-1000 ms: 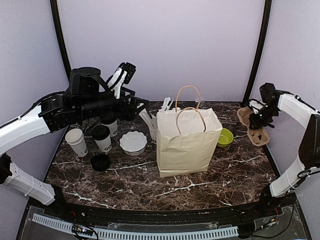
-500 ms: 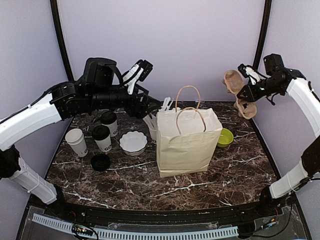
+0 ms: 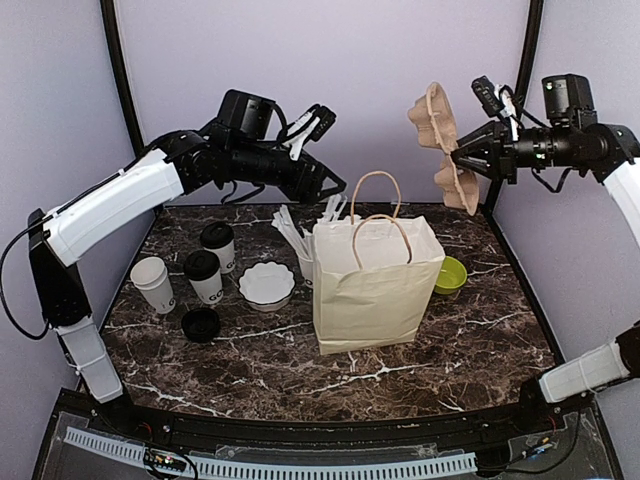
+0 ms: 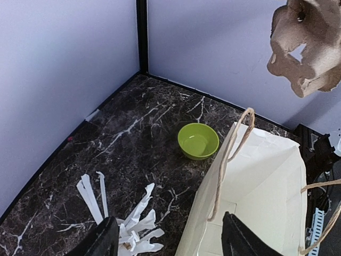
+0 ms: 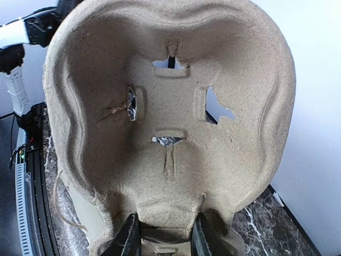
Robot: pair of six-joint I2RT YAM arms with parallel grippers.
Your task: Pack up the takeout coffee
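Two takeout coffee cups, white with black lids, stand at the table's left: one further back, one nearer. My left gripper hangs open and empty in the air behind the paper bag. In the left wrist view that gripper straddles the bag's open left rim. My right gripper is high at the back right, shut on a brown cardboard cup carrier. The carrier hangs upright and fills the right wrist view, its middle pinched in the gripper.
An unlidded white cup sits left of the coffees and a loose black lid in front of them. A white scalloped bowl and a small cup of straws stand left of the bag. A green bowl lies at its right.
My right arm has lifted the carrier off the back right of the table, up and leftward. My left arm has swung right, from over the cups to behind the bag.
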